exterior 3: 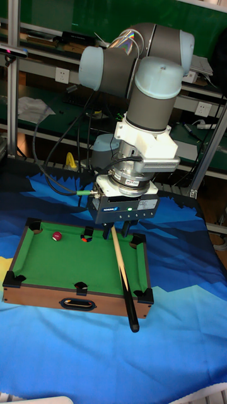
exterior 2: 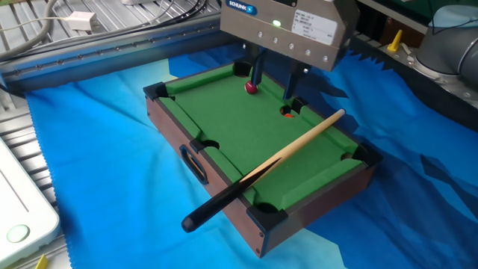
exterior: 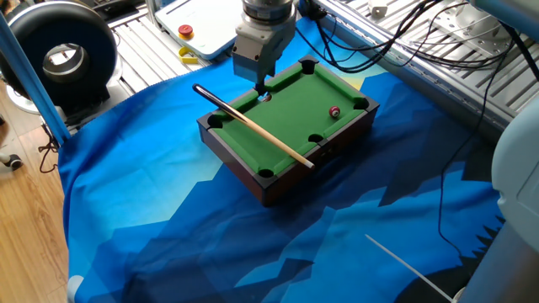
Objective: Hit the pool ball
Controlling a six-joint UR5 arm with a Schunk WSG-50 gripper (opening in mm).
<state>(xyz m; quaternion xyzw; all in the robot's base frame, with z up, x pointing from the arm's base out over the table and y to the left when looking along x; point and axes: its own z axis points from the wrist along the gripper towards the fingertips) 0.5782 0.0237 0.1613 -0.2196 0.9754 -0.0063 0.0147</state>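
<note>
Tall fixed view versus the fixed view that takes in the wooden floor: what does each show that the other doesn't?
Only the tall view shows the full arm above the gripper and the handle on the pool table's front wall. Only the floor-side view shows the black ring-shaped device, the red button and the wooden floor. Both show the green table, the pool ball lying apart from the gripper, and the cue resting across the table.

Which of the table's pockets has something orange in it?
The middle pocket on the long side opposite the drawer handle.
</note>
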